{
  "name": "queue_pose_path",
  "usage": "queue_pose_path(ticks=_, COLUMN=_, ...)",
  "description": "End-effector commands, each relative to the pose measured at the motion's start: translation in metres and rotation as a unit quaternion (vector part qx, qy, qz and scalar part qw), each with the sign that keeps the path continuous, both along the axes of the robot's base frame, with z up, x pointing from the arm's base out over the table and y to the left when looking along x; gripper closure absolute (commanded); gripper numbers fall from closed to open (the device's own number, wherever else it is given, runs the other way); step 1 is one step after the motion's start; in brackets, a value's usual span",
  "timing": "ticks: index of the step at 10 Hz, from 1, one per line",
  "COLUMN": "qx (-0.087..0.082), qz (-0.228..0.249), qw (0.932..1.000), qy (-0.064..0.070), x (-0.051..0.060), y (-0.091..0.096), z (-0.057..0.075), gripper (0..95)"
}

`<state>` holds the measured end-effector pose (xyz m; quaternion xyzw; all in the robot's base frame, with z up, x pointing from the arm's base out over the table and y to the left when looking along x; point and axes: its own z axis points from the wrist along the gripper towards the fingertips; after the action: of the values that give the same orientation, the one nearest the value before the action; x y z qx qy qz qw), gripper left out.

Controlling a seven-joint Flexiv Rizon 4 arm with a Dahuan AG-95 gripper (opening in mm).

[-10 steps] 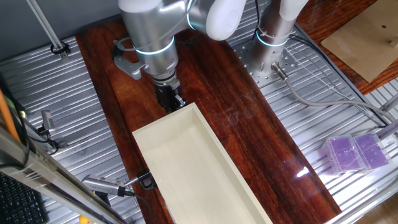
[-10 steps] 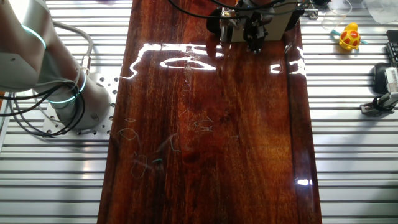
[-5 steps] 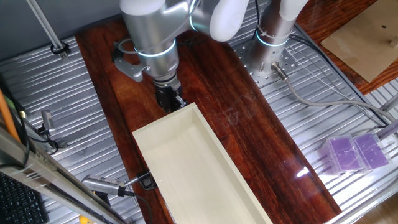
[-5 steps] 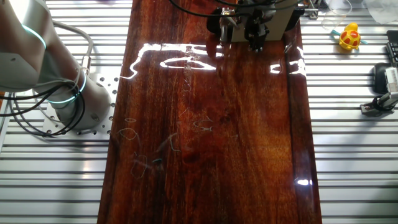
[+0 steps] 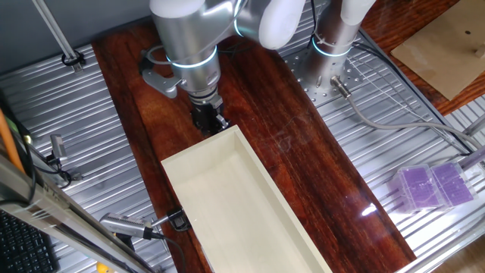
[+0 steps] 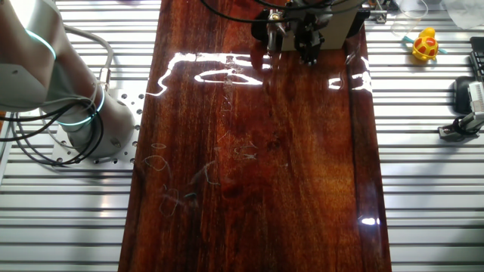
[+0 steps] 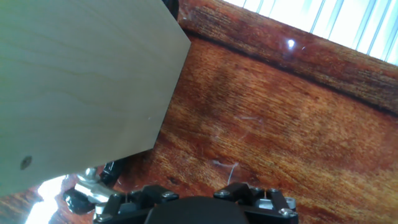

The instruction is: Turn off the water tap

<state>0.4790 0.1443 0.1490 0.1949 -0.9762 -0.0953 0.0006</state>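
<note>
One fixed view — gripper [image 5: 209, 120] at the 12 o'clock end of the cream box [image 5: 227, 201], well above the wooden board [image 5: 318, 159], its fingers dark and bunched against the box's end wall. Whether they are parted or pressed together cannot be told here. The tap does not show; it is likely hidden under the wrist. Clamp [image 5: 176, 221] at the box's 8 o'clock edge, with metal parts beside it. Against the frames a second back, the silver wrist sits slightly toward 3 o'clock; the fingers are almost unmoved.

The other fixed view — gripper [image 6: 308, 47] at 12 o'clock above the board, in front of the box's end face [image 6: 344, 24]. Tap not resolved. The dark finger cluster has edged a little toward 12 o'clock.

Hand view — pale box wall [image 7: 81, 81] fills 10 o'clock; a small shiny metal piece [image 7: 90, 186] with a dark fitting sits at 7 o'clock, probably the tap, off the finger line. Fingertips out of frame.

Handling judgement — shift toward that piece, centre the fingers on its handle, then turn slowly without scraping the box.
</note>
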Motion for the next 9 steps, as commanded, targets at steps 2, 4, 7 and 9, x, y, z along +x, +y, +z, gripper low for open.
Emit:
queue_pose_path(ticks=2, qx=0.004, qz=-0.004, qw=1.0, qy=0.001, x=-0.006, y=-0.0017, z=-0.0039, gripper=19.0)
queue_pose_path(ticks=4, qx=0.005, qz=-0.004, qw=1.0, qy=0.001, x=-0.009, y=-0.0027, z=-0.0054, gripper=19.0)
queue_pose_path(ticks=7, qx=0.004, qz=-0.001, qw=1.0, qy=0.001, x=-0.0111, y=-0.0047, z=-0.0052, gripper=19.0)
queue_pose_path(ticks=9, qx=0.005, qz=0.001, qw=1.0, qy=0.001, x=-0.0121, y=-0.0072, z=-0.0037, gripper=19.0)
